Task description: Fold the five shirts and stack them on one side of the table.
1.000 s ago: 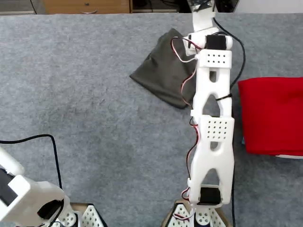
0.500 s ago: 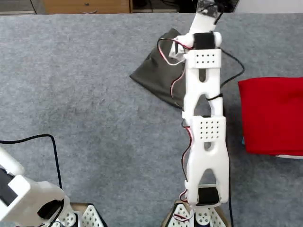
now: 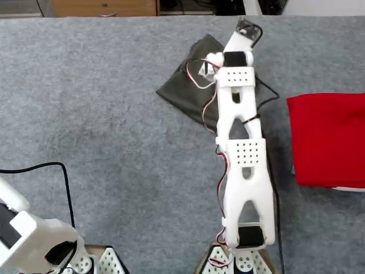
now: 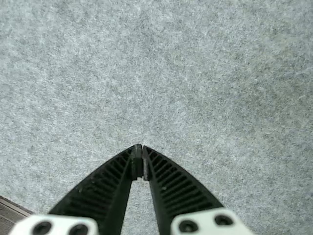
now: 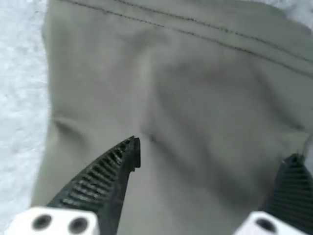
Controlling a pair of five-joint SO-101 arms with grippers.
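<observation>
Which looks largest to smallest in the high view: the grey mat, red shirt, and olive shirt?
1. Grey mat, by far.
2. Red shirt, though the frame edge cuts it off.
3. Olive shirt, partly hidden under the right arm, so its full size is unsure.

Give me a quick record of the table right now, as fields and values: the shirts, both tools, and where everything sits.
olive shirt: folded into a compact square, far middle of the table
red shirt: folded flat, at the table's right side
right tool: open, over the olive shirt
left tool: shut, empty, over bare grey table surface
task status: olive shirt folded, not yet stacked
</observation>
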